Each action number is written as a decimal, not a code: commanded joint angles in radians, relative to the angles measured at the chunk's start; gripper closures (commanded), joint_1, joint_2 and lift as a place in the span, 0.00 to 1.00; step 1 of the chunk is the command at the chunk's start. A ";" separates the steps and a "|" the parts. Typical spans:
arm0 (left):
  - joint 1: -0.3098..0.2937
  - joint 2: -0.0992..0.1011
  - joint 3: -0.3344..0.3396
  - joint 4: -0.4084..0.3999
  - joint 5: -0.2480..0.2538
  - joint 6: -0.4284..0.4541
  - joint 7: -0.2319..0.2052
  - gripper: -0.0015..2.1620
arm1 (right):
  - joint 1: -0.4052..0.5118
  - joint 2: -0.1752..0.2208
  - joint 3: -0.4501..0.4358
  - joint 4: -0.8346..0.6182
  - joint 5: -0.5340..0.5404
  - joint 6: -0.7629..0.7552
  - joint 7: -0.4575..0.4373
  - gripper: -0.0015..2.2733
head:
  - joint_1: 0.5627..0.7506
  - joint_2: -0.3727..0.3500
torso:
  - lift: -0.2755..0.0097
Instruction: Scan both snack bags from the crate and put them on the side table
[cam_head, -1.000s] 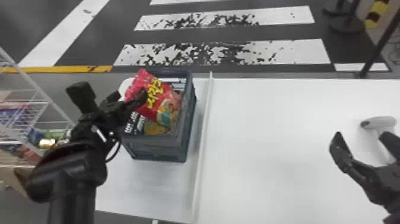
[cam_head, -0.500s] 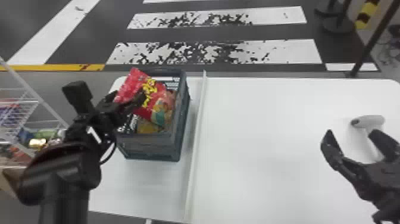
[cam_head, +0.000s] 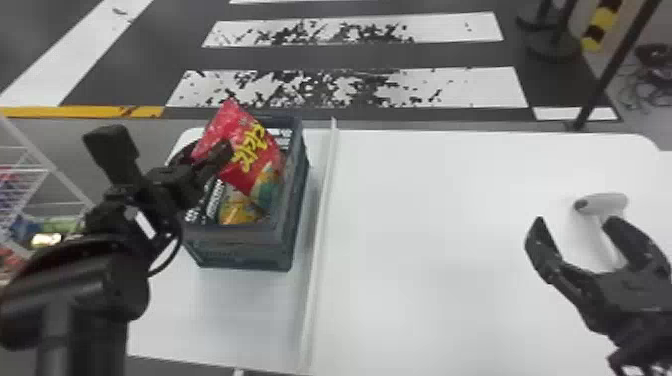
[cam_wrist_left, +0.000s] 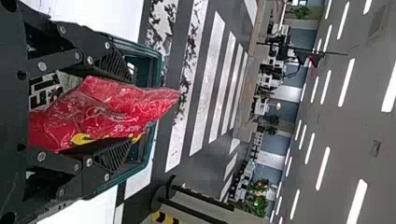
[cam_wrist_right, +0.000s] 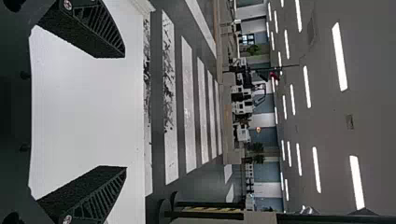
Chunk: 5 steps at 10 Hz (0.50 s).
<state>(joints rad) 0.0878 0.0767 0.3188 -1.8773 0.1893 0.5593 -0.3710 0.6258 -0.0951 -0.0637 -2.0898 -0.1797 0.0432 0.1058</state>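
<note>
Step in hand, prob.: getting the 1st snack bag out for its scan. The left gripper (cam_wrist_left: 131, 108) has its fingers still closing on the shiny red plastic snack bag w/ yellow lettering (cam_head: 252, 150), about half open. Bag's tilted, upper end poking above the rim of the dark blue-grey plastic crate (cam_head: 240, 250), lower end still inside, at left on the white flat-topped desk (cam_head: 425, 260). Below it in the crate, an orange-yellow printed packet (cam_head: 237, 210), poss. the 2nd bag. At right, the right gripper (cam_head: 576, 221) has its fingers wide apart, nothing btwn them, nr the white handheld scanner (cam_head: 607, 204) lying on the desk. Next move, I'd say: lift the red bag clear w/o snagging the rim, pick up the scanner, then bring code & scanner face to face.
</note>
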 joint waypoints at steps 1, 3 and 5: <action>0.001 0.000 0.000 -0.006 -0.011 0.044 -0.006 0.67 | 0.000 0.000 -0.001 -0.001 -0.001 0.002 0.000 0.03 | 0.70 0.66 | 0.66; 0.003 0.000 0.006 -0.032 -0.024 0.109 -0.014 0.99 | 0.000 0.002 -0.001 -0.004 0.000 0.005 0.000 0.03 | 0.70 0.65 | 0.66; 0.029 -0.002 0.032 -0.112 -0.007 0.106 -0.013 0.99 | 0.000 0.003 -0.001 -0.006 0.000 0.005 0.002 0.03 | 0.70 0.65 | 0.66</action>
<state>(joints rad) 0.1090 0.0766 0.3424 -1.9621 0.1722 0.6663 -0.3862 0.6259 -0.0920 -0.0643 -2.0945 -0.1797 0.0484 0.1074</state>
